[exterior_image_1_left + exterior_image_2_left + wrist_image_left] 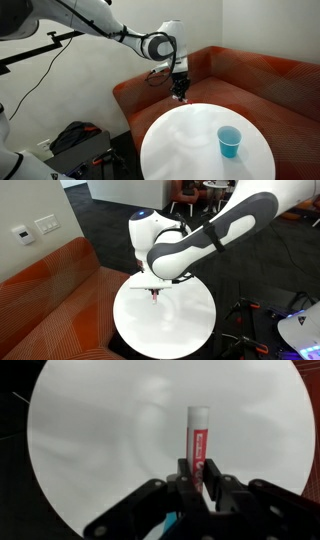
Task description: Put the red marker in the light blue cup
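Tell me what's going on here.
The robot's gripper is shut on the red marker, holding it in the air above the round white table, near its edge. The light blue cup stands upright on the table, apart from the gripper. The marker is not yet in it.

A round white desk (180, 150) stands in a corner, with a rust-orange upholstered sofa (255, 78) curving round its far side. The sofa fabric shows fine ribbing. A plain white wall (80, 80) rises behind it. In an exterior view, two pale switch plates (46, 224) sit on the wall above the sofa's back. The floor is dark carpet (110, 220), and chairs (185, 192) stand well off across the room. A black bag with red trim (75, 140) lies on the floor near the sofa's end. The light is soft and even.
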{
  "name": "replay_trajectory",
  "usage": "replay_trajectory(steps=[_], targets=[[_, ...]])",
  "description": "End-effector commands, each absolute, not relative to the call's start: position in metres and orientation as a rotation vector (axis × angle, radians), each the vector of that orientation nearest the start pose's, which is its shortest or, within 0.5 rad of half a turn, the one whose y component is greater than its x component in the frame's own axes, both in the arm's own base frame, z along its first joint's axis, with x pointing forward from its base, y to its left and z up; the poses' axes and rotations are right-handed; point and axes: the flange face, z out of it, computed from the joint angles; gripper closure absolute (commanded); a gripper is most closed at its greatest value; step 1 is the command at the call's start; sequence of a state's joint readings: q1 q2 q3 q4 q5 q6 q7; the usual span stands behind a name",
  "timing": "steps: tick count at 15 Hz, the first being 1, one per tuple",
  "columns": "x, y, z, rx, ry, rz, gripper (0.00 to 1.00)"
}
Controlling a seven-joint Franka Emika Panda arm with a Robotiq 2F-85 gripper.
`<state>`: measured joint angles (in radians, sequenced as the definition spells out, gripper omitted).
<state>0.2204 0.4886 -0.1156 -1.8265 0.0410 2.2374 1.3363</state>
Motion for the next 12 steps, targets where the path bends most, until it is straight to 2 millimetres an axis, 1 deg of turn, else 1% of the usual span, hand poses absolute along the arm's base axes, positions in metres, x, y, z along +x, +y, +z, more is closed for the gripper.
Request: replay_trajectory(steps=[1,3,9,12], targets=[[0.637,0.062,0.263,-2.547,2.034,-0.004,0.95],[0.636,0.044,0.267,-2.478,2.182,-0.102,0.95],[0.632,-0.024,0.275,-2.274,2.562,-0.453,0.95],[0.629,-0.048,0.273,-2.130,2.733,-0.641,0.95]])
